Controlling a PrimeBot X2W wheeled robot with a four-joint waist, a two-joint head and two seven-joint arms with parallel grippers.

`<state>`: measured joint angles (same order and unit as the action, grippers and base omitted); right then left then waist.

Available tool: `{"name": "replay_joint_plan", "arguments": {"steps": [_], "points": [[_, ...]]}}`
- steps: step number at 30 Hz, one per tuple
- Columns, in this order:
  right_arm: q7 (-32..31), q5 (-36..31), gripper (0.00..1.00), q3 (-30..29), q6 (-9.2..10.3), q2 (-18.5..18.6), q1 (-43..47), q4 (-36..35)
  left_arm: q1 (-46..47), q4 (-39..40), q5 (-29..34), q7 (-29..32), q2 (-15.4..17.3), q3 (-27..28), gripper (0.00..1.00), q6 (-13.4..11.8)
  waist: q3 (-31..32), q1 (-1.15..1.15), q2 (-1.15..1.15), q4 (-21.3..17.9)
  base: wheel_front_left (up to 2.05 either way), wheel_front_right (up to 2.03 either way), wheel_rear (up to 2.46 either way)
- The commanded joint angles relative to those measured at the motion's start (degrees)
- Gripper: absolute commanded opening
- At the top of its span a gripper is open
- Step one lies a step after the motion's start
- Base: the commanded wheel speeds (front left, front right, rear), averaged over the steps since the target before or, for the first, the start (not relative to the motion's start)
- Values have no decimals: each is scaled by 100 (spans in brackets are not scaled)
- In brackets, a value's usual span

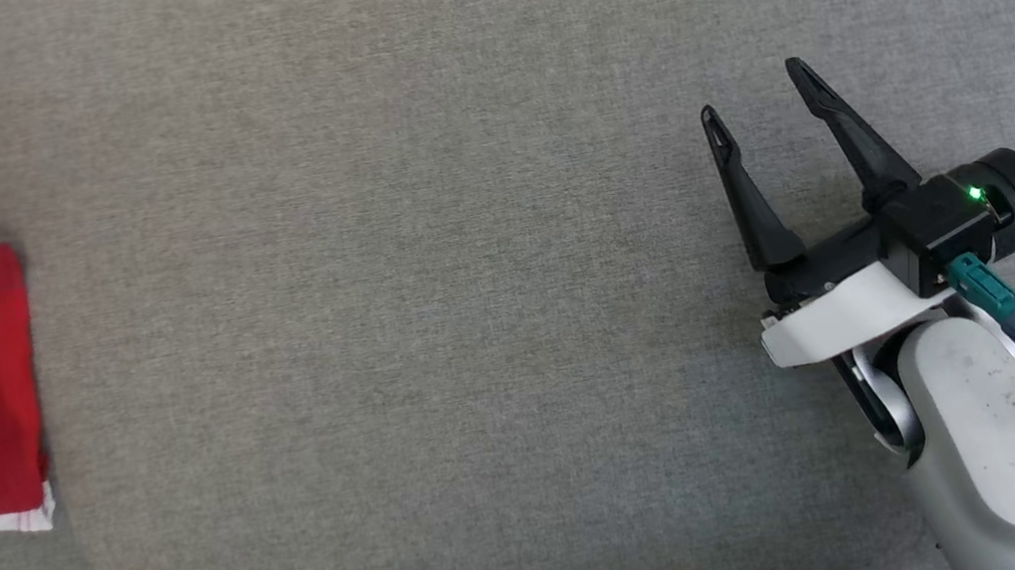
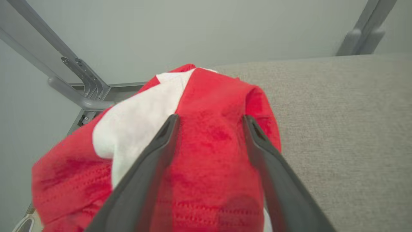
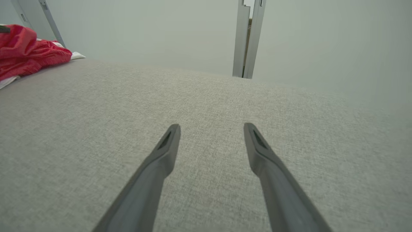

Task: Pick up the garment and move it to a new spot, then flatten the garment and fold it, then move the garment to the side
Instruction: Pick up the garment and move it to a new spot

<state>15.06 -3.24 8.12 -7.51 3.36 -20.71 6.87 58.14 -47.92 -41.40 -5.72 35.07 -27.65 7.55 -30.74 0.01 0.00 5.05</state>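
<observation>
While its jaws stand spread wide and empty, the right gripper (image 1: pixel 752 88) hangs over the grey fabric surface (image 1: pixel 425 338). At the surface's left side, the left gripper (image 2: pixel 210 116), equally wide apart, points at the red-and-white garment (image 2: pixel 219 96) lying bunched there; whether they touch cannot be told. Behind, grey metal frame posts (image 3: pixel 246 38) stand against a pale wall (image 3: pixel 145 29).

Grey fabric tabletop (image 1: pixel 474 330), pale wall (image 3: pixel 161 32), metal frame posts (image 3: pixel 246 38)

Grey fabric tabletop (image 1: pixel 435 336), metal frame posts (image 2: pixel 77 69), pale wall (image 3: pixel 154 29)
</observation>
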Motion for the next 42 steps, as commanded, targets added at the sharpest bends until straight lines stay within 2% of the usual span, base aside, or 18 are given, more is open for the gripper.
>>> {"name": "replay_joint_plan", "arguments": {"steps": [1, 3, 4, 5, 10, 14, 22, 26, 30, 35, 39, 42], "points": [[18, -29, 100, 31, 4, -11, -121, -34, 154, -242, -32, 159, 93, -18, 100, -16, -621, -1, 0, -580, 0, 0, 0], [18, -26, 100, 55, 4, -11, -115, -23, 317, -584, 38, 360, 182, -115, 100, -18, -618, -1, 0, -608, 0, 0, 0], [18, -8, 100, 60, 4, -13, -97, 2, 376, -778, 148, 459, 246, -196, 17, -51, -579, -1, 0, -628, 0, 0, 0], [17, 21, 100, 44, 4, -16, -68, 22, 411, -939, 234, 539, 286, -301, 0, -54, -519, -1, 0, -644, 0, 0, 0], [17, 163, 100, -55, 5, -26, 200, 120, 473, -1337, 365, 559, 287, -442, 0, -96, -36, -1, 0, -596, 0, 0, 0], [18, 284, 100, -127, 5, -29, 436, 203, 659, -1244, 534, 357, 382, -548, 0, -97, 481, -1, 0, -500, 0, 0, 0], [18, 591, 100, -125, 5, -43, 980, 379, 796, -229, 487, 482, 382, -803, 0, -17, 1482, -1, 0, -402, 0, 0, 0], [18, 727, 100, -147, 5, -41, 1177, 394, 475, 807, 121, 772, 375, -817, 0, -8, 1832, -1, 0, -484, 0, 0, 0], [18, 791, 100, -212, 5, -42, 1335, 382, 121, 2216, -254, 1121, 484, -775, 0, -57, 2062, -1, 0, -620, 0, 0, 0], [18, 839, 100, -313, 5, -42, 1493, 332, -434, 4237, -817, 1615, 470, -672, 0, -396, 2178, -1, 0, -875, 0, 0, 0], [17, 905, 100, -340, 5, -44, 1533, 273, -920, 5702, -1397, 1942, 300, -712, 0, -694, 2165, -1, 0, -1186, 0, 0, 0], [18, 976, 100, -350, 5, -45, 1519, 228, -1272, 6486, -1688, 2130, 142, -887, 0, -884, 2116, -1, 0, -1471, 0, 0, 0]]}}
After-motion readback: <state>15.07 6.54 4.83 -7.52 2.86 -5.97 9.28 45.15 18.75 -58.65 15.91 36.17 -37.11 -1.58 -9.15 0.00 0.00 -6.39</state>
